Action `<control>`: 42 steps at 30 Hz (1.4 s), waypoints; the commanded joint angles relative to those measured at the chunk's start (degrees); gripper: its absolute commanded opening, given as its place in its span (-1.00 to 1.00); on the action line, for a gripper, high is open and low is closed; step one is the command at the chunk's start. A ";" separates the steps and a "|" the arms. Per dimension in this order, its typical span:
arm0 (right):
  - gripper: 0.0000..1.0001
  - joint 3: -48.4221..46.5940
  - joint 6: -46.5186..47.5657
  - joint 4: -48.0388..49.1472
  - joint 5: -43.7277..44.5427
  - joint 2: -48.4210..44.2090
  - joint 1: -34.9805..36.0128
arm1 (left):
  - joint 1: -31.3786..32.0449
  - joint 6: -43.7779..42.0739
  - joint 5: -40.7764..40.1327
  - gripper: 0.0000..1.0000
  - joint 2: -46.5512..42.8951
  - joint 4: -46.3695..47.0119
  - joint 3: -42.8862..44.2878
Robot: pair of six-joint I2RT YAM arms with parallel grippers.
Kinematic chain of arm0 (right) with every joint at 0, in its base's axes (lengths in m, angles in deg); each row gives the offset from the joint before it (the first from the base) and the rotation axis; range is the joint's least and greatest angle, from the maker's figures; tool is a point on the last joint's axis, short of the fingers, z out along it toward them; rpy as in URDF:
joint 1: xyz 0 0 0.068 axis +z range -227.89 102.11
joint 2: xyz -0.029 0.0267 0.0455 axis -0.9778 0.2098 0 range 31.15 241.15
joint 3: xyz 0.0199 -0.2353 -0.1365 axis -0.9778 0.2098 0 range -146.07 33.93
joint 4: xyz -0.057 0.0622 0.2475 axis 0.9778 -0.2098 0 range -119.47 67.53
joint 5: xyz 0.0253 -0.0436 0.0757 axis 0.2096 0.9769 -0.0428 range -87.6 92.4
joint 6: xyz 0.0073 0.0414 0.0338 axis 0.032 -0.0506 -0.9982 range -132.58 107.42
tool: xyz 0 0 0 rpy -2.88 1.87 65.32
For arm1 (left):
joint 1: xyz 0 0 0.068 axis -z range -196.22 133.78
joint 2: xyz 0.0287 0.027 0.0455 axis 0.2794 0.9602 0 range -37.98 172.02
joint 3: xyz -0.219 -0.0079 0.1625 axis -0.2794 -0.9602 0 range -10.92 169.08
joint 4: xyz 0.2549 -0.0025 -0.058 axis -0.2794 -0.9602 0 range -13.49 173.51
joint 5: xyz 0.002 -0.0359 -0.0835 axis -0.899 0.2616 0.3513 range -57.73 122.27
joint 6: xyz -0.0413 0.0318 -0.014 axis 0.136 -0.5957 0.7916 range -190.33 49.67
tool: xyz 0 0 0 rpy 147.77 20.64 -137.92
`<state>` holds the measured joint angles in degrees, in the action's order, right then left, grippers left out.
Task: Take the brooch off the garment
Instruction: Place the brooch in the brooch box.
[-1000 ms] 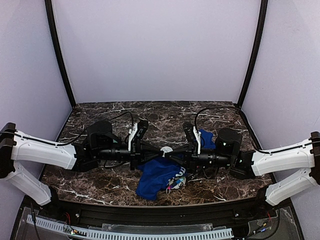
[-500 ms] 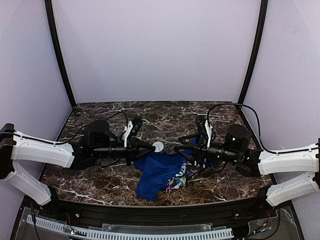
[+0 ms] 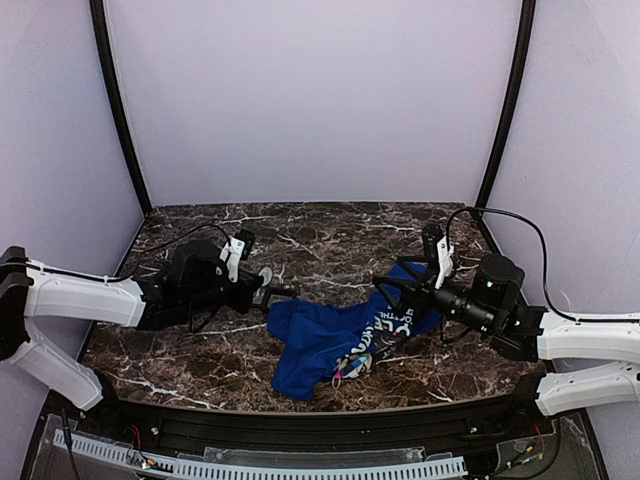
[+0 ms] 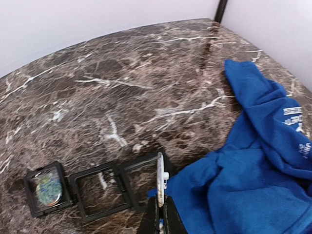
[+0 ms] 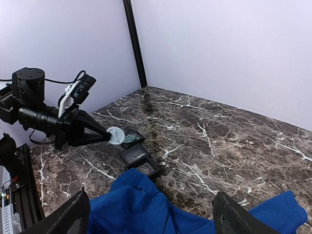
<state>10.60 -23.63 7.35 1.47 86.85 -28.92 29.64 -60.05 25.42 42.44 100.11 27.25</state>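
Note:
The garment (image 3: 315, 340), a crumpled blue cloth with white lettering, lies on the marble near the front edge. My left gripper (image 4: 161, 207) is shut on the brooch (image 4: 159, 171), a small round disc seen edge-on. Its white back with a short post shows. The brooch (image 5: 116, 136) hangs clear of the garment (image 4: 253, 161), just above a row of small dark trays. In the top view the left gripper (image 3: 262, 284) is left of the cloth. My right gripper (image 5: 156, 219) stands open above the garment (image 5: 141, 204), nothing between its fingers (image 5: 73, 214).
Three small dark square trays (image 4: 100, 191) sit in a row left of the cloth. The leftmost tray (image 4: 46, 187) holds a round multicoloured piece. A colourful patch (image 3: 350, 365) shows at the garment's near edge. Black corner posts (image 5: 134, 44) and pale walls enclose the marble table (image 3: 330, 225).
My right gripper has opened and drawn back to the right. My left gripper has carried the brooch leftward, off the garment and over to the trays.

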 commanded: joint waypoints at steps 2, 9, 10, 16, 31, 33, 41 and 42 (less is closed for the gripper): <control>0.76 1.99 -0.19 -1.19 4.45 -1.84 -0.89 | -2.26 0.71 -10.56 -0.98 4.58 -7.41 2.88; 0.78 3.02 -0.56 -2.08 4.63 -4.02 -1.06 | -3.84 0.82 -12.04 -0.99 11.68 -8.13 6.07; 0.78 3.15 -0.67 -2.13 4.62 -4.30 -1.07 | -3.89 0.72 -12.66 -0.99 12.03 -8.14 6.51; 0.79 3.63 -0.86 -2.40 4.70 -5.41 -1.06 | -4.38 -0.13 -15.30 -0.98 15.09 -8.95 8.09; 0.80 3.39 -0.69 -1.91 4.30 -4.50 -1.07 | -5.26 -0.50 -18.47 -0.98 18.56 -9.42 9.36; 0.80 3.38 -0.58 -1.90 4.33 -4.35 -1.07 | -5.26 -0.68 -18.20 -0.98 18.88 -9.55 9.52; 0.80 3.03 -0.55 -1.94 4.29 -3.83 -1.07 | -5.26 -1.15 -16.78 -0.94 19.65 -9.88 9.73; 0.80 3.03 -0.55 -1.94 4.33 -3.77 -1.07 | -5.31 -1.34 -16.65 -0.93 19.65 -9.86 9.73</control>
<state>13.50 -24.00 4.23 5.25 82.72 -29.58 24.75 -60.57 8.26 61.79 91.87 35.97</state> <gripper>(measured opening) 0.901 0.028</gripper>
